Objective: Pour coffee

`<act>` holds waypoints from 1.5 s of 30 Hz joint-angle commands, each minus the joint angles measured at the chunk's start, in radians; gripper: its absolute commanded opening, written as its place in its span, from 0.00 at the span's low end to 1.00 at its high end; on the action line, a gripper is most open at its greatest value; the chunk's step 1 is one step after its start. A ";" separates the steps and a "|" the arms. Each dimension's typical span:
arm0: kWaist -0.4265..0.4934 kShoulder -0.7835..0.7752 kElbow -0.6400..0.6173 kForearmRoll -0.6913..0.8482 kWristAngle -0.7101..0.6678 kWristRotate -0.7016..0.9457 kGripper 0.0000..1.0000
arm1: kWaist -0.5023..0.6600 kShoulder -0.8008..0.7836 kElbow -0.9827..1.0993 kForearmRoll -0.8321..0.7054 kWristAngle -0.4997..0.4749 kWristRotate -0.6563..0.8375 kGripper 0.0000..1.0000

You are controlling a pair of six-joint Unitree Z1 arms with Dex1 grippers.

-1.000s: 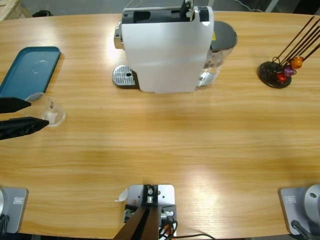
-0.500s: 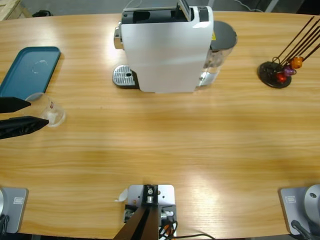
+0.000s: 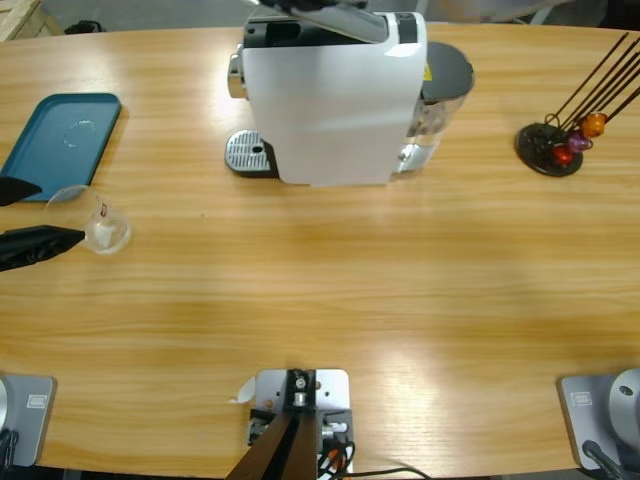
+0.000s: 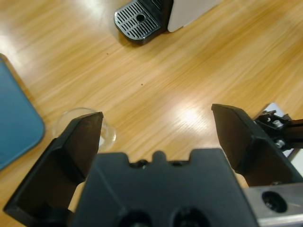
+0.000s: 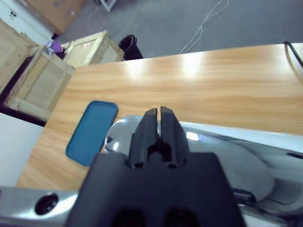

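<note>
Left wrist view: my left hand (image 4: 156,137) is spread wide, empty, well above the worktop (image 4: 189,80), with the clear glass cup (image 4: 85,127) just beside one finger, not gripped. Cup looks empty; I can't see any coffee anywhere. Blue tray (image 4: 14,123) lies just beside the cup. Farther off, the white machine (image 3: 330,100) with its drip grate (image 4: 139,19). My right hand (image 5: 160,124) is pinched closed, holding nothing, above the machine top. Step judged: early, cup not yet under the spout. Next calls for pushing the machine's lever down shut with my right hand.
</note>
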 commanded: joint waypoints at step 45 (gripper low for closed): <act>0.053 -0.040 -0.010 0.135 0.188 0.222 1.00 | 0.041 -0.062 0.073 0.268 0.119 -0.264 1.00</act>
